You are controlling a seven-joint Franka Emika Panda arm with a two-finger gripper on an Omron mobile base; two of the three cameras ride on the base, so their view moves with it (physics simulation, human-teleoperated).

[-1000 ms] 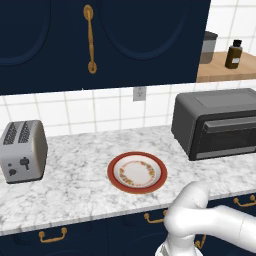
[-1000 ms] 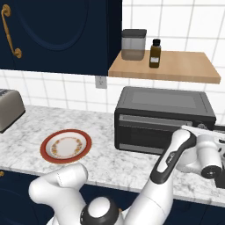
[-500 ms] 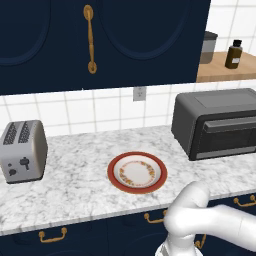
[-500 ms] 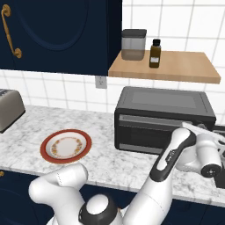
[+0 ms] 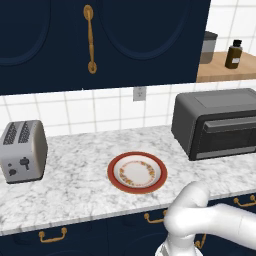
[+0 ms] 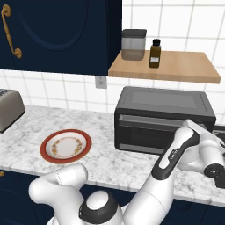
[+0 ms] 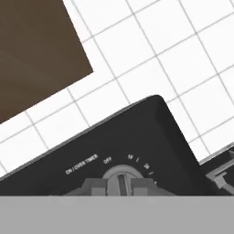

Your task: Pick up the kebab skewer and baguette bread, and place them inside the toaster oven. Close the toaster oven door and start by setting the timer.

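The toaster oven is seen at the back of the marble worktop, against the tiled wall, with the toaster oven door shut and upright. The arm is reached to the oven's right end, where the fingers are seen close up against the timer dial of the dark control panel, printed "ON / OVEN TIMER" and "OFF"; the fingers are nearly clenched, one either side of the dial's raised bar. A red-rimmed plate lies bare near the worktop's front edge, well apart from the oven. A silver toaster is noted at the far left.
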